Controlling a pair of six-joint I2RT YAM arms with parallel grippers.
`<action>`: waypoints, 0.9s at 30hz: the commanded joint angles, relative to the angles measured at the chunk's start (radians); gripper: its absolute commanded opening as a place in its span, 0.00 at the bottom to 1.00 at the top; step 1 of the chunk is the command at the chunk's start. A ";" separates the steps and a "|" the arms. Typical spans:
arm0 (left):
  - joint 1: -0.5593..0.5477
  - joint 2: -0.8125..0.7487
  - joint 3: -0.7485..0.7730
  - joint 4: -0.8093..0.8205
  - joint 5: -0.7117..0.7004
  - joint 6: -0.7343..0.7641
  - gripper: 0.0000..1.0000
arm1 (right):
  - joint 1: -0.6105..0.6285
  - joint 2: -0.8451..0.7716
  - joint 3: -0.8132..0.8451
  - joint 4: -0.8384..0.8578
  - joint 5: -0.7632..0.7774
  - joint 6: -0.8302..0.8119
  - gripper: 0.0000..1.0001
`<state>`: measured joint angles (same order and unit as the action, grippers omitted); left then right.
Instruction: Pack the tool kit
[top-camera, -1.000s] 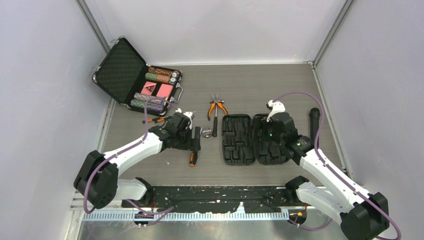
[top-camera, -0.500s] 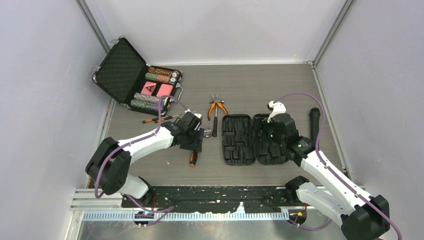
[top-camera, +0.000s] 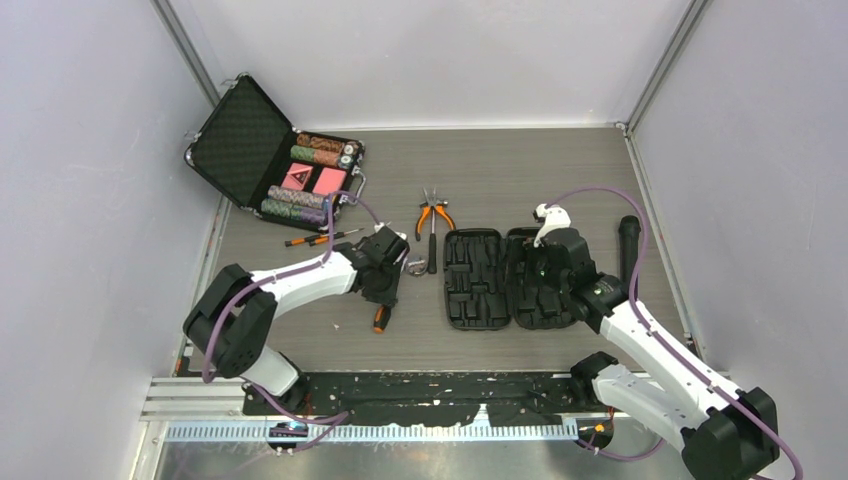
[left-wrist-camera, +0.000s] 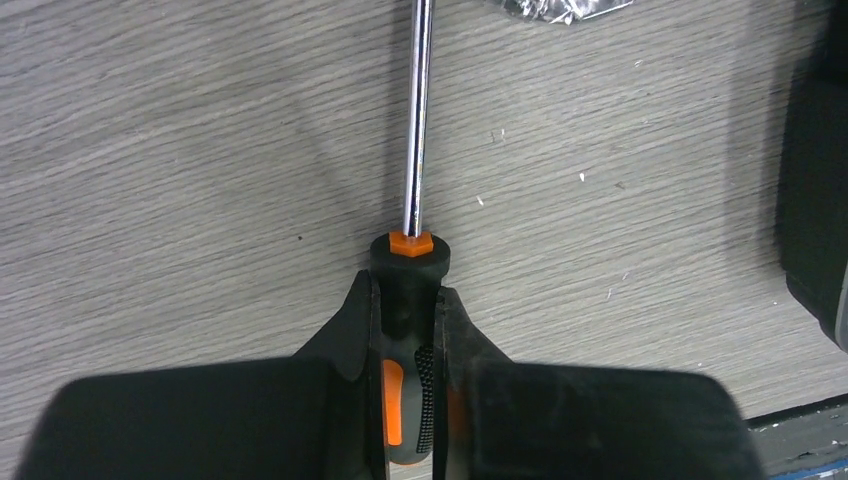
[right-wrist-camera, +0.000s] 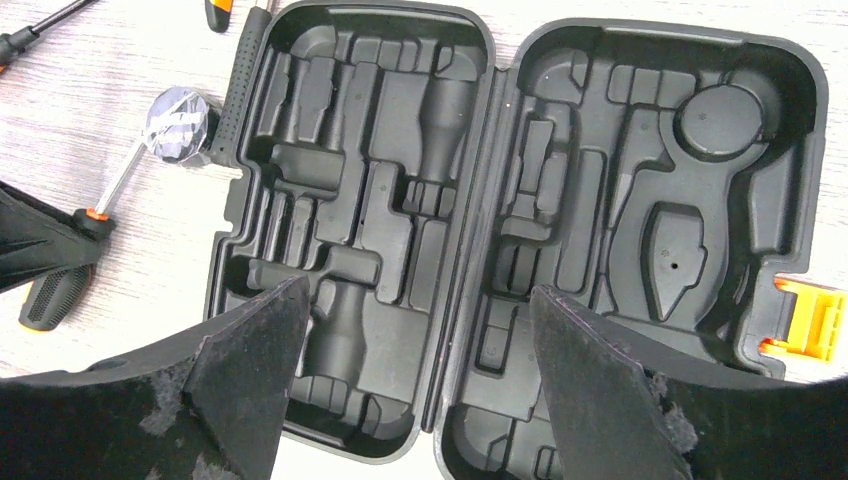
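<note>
Grip is set: the left end effector (left-wrist-camera: 405, 310) pinches the screwdriver (left-wrist-camera: 410, 290) by its black-and-orange handle, just behind the collar. The steel shaft runs straight out ahead of the fingers, away from the arm bases. Whether it rests on the worktop (left-wrist-camera: 150, 150) or hangs clear is hard to judge from the wrist view. The open tool case (top-camera: 480, 280) lies to this arm's right, near but apart, slots empty. The right end effector (right-wrist-camera: 418, 295) hangs spread above it, holding nothing. The carry should go rightward, shaft lined up with a long slot.
</note>
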<state>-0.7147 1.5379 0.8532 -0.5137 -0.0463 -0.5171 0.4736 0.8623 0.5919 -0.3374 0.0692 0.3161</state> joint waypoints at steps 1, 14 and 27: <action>0.001 -0.070 -0.025 -0.008 -0.047 0.018 0.00 | -0.003 0.008 0.010 0.030 0.009 -0.003 0.86; -0.006 -0.360 0.017 0.087 0.006 -0.143 0.00 | -0.003 -0.028 -0.013 0.040 0.008 0.020 0.86; -0.207 -0.041 0.223 0.414 0.067 -0.372 0.00 | -0.003 -0.127 -0.017 0.002 0.070 0.037 0.85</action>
<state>-0.8837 1.4143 0.9882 -0.2726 -0.0029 -0.8036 0.4736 0.7784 0.5709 -0.3386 0.0948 0.3462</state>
